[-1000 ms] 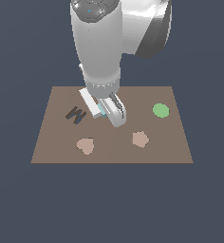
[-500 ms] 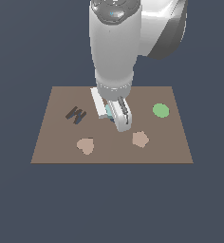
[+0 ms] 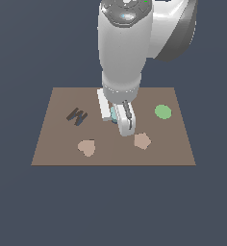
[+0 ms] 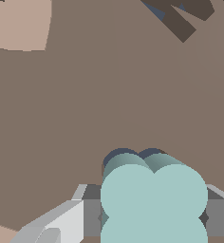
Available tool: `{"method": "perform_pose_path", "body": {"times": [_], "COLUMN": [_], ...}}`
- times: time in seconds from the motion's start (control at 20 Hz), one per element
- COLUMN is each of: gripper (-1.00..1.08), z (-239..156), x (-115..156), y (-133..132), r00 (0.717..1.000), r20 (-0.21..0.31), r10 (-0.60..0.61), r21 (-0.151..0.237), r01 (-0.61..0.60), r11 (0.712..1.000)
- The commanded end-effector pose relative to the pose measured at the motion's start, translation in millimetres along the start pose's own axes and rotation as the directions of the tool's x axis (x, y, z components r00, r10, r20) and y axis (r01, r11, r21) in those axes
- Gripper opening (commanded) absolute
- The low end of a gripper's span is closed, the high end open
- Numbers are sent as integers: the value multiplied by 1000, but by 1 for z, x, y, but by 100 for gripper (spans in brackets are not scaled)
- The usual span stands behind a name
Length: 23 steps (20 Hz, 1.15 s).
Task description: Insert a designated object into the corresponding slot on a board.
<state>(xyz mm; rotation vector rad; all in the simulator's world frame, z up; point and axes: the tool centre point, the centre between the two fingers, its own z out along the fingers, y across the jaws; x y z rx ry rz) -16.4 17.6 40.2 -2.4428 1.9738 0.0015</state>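
While the gripper (image 3: 119, 118) pinches the teal piece (image 4: 152, 199) between its fingers (image 4: 61, 223), that piece hangs right over the navy slot (image 4: 121, 155) near the board's (image 3: 53, 139) middle, with the green disc (image 3: 163, 112) at the exterior view's right.

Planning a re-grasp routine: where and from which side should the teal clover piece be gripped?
From straight above, jaws closing on two opposite lobes of the teal clover piece, as the gripper holds it in the wrist view. It is thick, so its side walls give purchase, and the dark slot lies just beneath.
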Motion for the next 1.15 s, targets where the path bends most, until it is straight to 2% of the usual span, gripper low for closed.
{"method": "perform_pose_path", "body": {"times": [0.0, 0.6, 0.65, 1.1], "gripper": [-100, -100, 100, 100], "z": [0, 10, 10, 10], "x": [0, 0, 0, 0], "y": [-1, -1, -1, -1], "r00": [1000, 1000, 1000, 1000], "r20": [0, 0, 0, 0], "r10": [9, 7, 7, 7], "r21": [0, 0, 0, 0], "r01": [-9, -7, -7, -7], "r11": [1000, 1000, 1000, 1000]}}
